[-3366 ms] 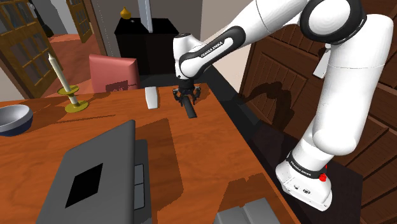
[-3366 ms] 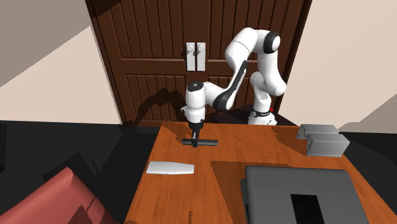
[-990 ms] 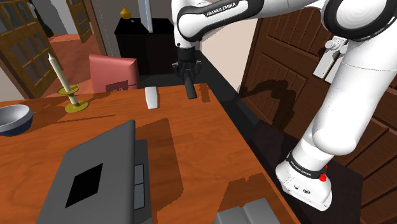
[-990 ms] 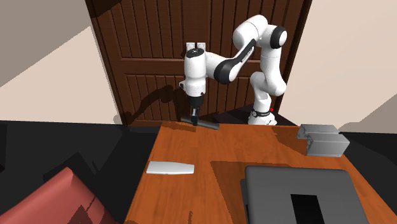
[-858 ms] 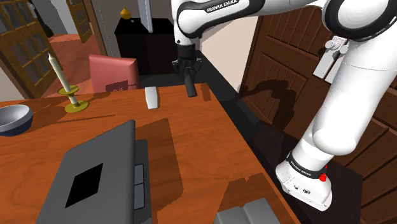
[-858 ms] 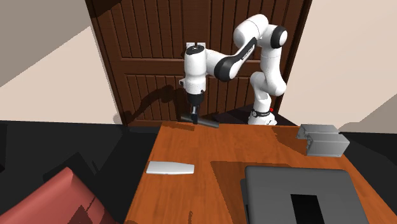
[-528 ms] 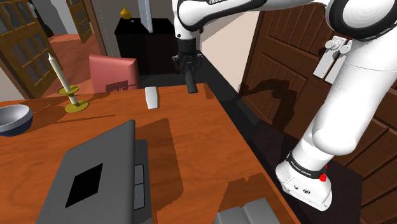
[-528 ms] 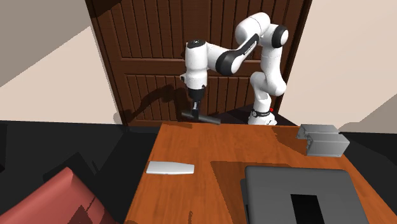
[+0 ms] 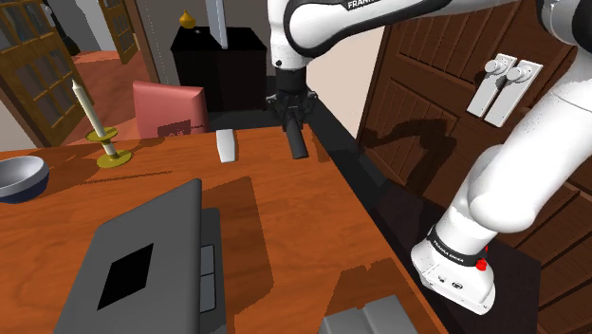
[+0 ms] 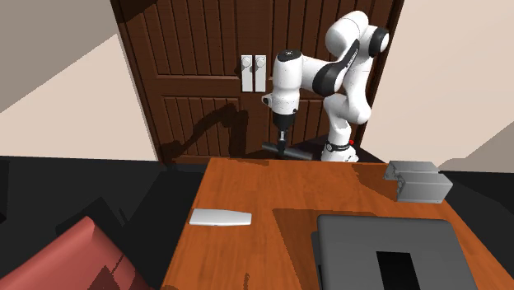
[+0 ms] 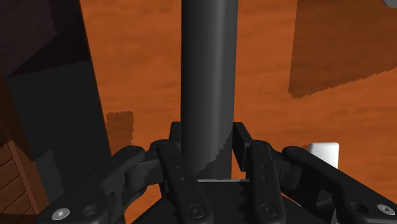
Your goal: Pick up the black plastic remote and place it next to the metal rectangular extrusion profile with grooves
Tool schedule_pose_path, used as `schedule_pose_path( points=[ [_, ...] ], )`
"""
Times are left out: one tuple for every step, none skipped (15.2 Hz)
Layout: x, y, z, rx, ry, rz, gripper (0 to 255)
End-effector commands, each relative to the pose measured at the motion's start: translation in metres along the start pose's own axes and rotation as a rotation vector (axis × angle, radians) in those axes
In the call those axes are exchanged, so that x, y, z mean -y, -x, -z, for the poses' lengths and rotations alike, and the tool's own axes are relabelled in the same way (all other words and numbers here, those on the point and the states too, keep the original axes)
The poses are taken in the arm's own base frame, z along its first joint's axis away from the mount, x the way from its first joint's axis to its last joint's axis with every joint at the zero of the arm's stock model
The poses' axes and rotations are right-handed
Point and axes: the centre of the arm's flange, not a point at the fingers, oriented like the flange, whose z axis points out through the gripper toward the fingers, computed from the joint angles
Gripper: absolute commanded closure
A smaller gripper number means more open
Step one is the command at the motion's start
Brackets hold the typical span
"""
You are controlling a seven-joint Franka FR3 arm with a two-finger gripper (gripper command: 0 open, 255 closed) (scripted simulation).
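The black remote [image 9: 298,139] is up in the air, pinched between the gripper's [image 9: 289,109] two fingers [image 11: 173,147], just above the edge of the wooden table [image 9: 285,218]. In the second exterior view it hangs level under the gripper. The grey grooved profile [image 10: 420,185] sits at the table's other end, well apart, by a grey laptop [image 9: 142,256]. A flat white piece [image 9: 225,145] lies nearer the remote.

The shoulder view looks down over the table [image 9: 285,218] from beside the arm [image 9: 517,161]; the second exterior view faces both from the opposite side.
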Motion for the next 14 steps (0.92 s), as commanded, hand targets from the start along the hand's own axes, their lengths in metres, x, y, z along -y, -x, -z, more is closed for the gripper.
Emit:
schedule_pose_path(
  points=[
    [-0.006,0.027,-0.001,0.000,0.000,-0.001,255],
    [-0.008,0.040,-0.001,0.000,0.000,-0.001,255],
    [-0.010,0.053,-0.001,0.000,0.000,-0.001,255],
    [-0.012,0.066,-0.001,0.000,0.000,-0.001,255],
    [-0.015,0.079,-0.001,0.000,0.000,-0.001,255],
    [-0.017,0.092,-0.001,0.000,0.000,-0.001,255],
    [-0.019,0.105,-0.001,0.000,0.000,-0.001,255],
    [-0.021,0.118,-0.001,0.000,0.000,-0.001,255],
    [-0.023,0.131,-0.001,0.000,0.000,-0.001,255],
    [-0.025,0.144,-0.001,0.000,0.000,-0.001,255],
    [-0.028,0.157,-0.001,0.000,0.000,-0.001,255],
    [-0.030,0.170,-0.001,0.000,0.000,-0.001,255],
    [-0.032,0.183,-0.001,0.000,0.000,-0.001,255],
    [-0.034,0.196,-0.001,0.000,0.000,-0.001,255]
  ],
)
